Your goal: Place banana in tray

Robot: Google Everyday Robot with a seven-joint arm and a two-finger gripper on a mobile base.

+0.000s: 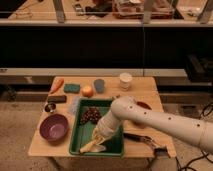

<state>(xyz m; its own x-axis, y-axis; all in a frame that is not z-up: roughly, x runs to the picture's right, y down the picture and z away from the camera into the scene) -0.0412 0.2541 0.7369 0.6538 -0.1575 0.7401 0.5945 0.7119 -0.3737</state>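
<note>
— Where's the gripper (101, 136)?
— Low over the green tray (80, 134), near its front; whether it's clamped or apart, I cannot tell.
— The banana (93, 145)?
— Just below it, inside the tray.
— Anything else in there?
— Dark grapes (90, 115) at the back. The purple bowl (53, 127) sits left.

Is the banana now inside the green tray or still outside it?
Inside. The banana lies over the floor of the tray, near its front rim, at the tip of the gripper.
</note>
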